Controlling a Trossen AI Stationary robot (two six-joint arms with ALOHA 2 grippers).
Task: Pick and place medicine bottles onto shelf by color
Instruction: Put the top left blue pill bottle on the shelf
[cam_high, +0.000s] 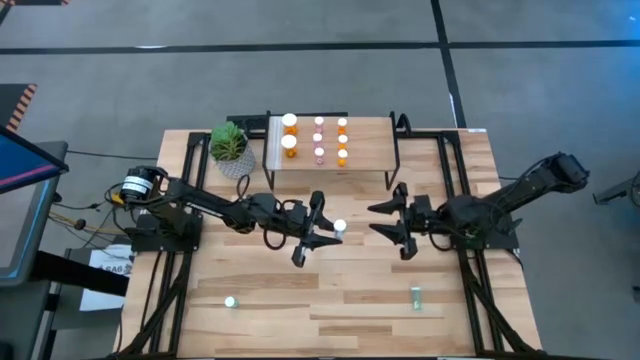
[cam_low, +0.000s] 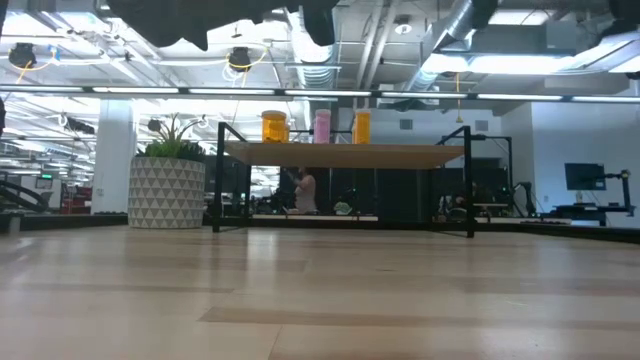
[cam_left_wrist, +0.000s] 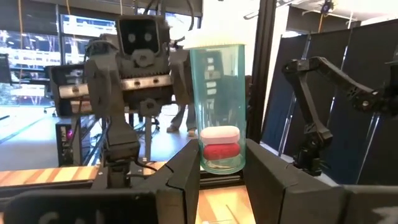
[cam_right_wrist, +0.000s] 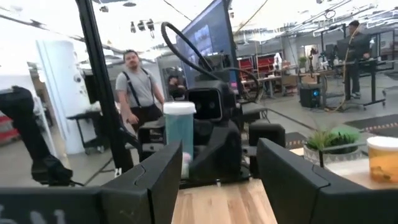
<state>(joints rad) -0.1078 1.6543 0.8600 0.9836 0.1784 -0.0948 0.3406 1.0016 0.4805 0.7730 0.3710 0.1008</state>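
A: The teal bottle (cam_left_wrist: 216, 106) stands upright in the left pincer (cam_high: 322, 233), clamped low on its body, raised above mid-desk (cam_high: 330, 290), in front of the shelf (cam_high: 365, 150).

B: The risk?

A: A low grip on a smooth cylinder. It could tilt or slip on the way over, I'd judge.

B: And at the shelf?

A: Orange and pink bottles (cam_high: 319, 138) already stand close together there; a careless approach could topple them, or put teal in the wrong row.

B: The right pincer (cam_high: 392, 225)?

A: Spread wide, empty, facing the left one nearby. The two arms could collide.
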